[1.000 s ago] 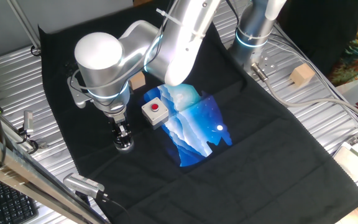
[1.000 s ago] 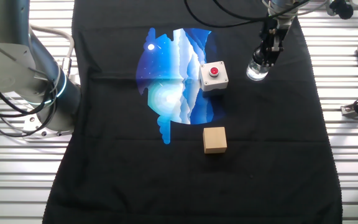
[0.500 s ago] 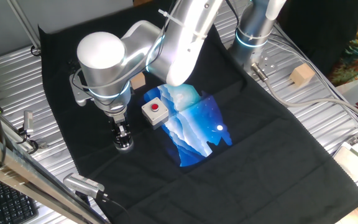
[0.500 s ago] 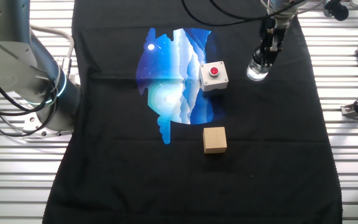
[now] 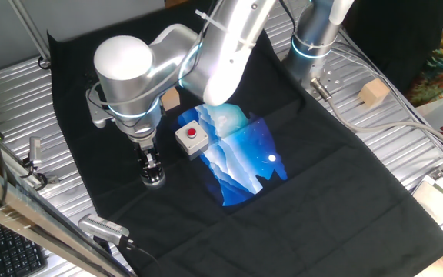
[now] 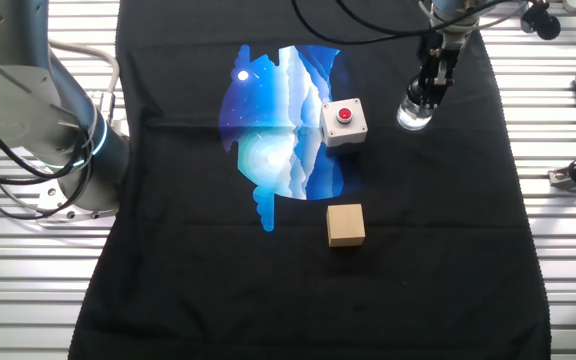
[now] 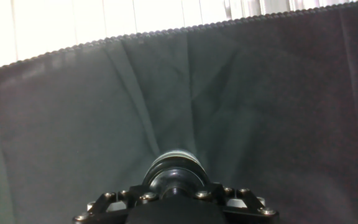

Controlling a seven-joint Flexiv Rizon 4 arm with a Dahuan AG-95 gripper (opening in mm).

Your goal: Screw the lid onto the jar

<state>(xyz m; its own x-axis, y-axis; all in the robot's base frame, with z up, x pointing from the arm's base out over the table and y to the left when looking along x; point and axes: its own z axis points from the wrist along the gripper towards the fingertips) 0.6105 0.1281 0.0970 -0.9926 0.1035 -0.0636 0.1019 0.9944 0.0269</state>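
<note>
1. At the bottom centre of the hand view, the gripper [image 7: 176,196] points straight down onto a round dark cap, the lid [image 7: 176,171], which fills the space just ahead of the fingers. The fingers look closed on the lid, though the contact itself is hidden below the frame edge.

2. Just beyond, in the same view, the black cloth [image 7: 260,93] spreads out with creases fanning from the gripper; its hem runs across the top, with the slatted metal table [image 7: 166,12] past it.

3. Left of centre in one fixed view, the gripper [image 5: 151,171] stands vertical over the jar [image 5: 154,180], which rests upright on the cloth. A vertical approach keeps the lid square to the threads, so it can turn without jamming; that reads as the screwing step under way.

4. In the upper right of the other fixed view, the clear jar [image 6: 414,114] sits under the fingers, apart from the white box with a red button [image 6: 343,122] to its left.

5. Farther off, the tan wooden cube [image 6: 346,224] lies lower centre, well apart, and plays no part here.
</note>
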